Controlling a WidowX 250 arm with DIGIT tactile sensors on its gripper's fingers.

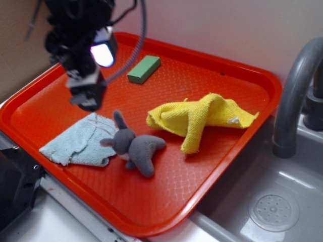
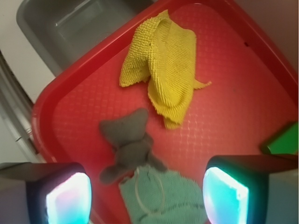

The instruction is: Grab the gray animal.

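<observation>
Hovering above the blue cloth (image 1: 81, 142), pincer (image 1: 87, 98) open, nothing held; approach step. Gray animal (image 1: 135, 146) lies on the red tray (image 1: 229, 75), head touching the cloth's edge, yellow cloth (image 1: 199, 117) near. Next: shift over the body, descend, close.

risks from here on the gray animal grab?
1. The gray animal has its head and whiskers on the light-blue cloth, so a low pinch there may catch cloth too.
2. The gripper, jaws open, hovers over the cloth rather than the body; a straight descent could miss.
3. The plush is soft and rounded, so an ear-only grip might slip.
</observation>
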